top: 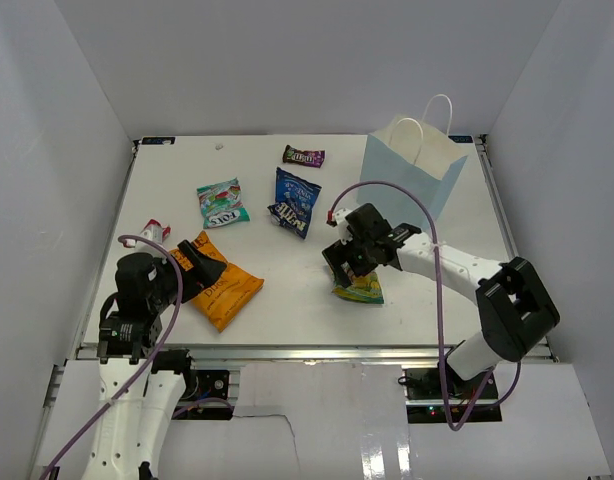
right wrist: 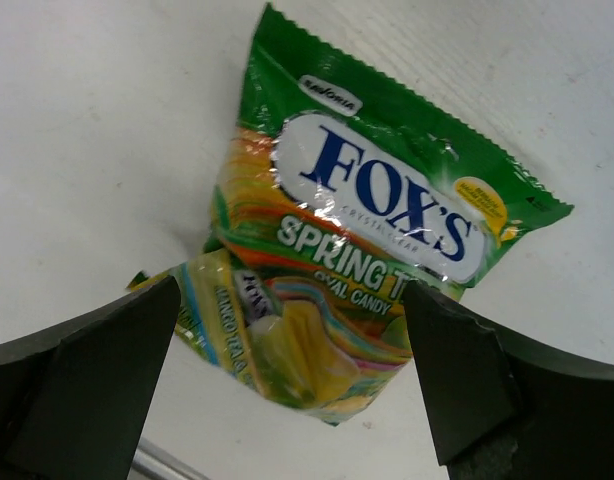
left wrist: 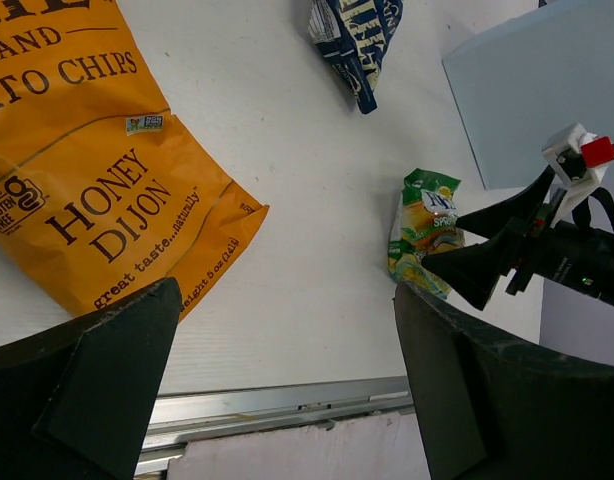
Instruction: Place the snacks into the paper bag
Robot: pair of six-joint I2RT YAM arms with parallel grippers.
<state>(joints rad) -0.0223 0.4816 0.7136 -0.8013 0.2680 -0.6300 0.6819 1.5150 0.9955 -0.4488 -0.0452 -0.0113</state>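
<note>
The green-yellow bag lies flat on the table near the front middle. My right gripper hovers over its far end, open, a finger on each side of the packet, not closed on it. My left gripper is open and empty at the orange chip bag's left end; the bag fills the upper left of the left wrist view. The dark blue bag, teal-white bag, purple candy pack and red-pink wrapper lie on the table. The light blue paper bag stands upright at the back right.
White walls enclose the table on three sides. The metal front rail runs just below my left gripper. The right arm's cable loops in front of the paper bag.
</note>
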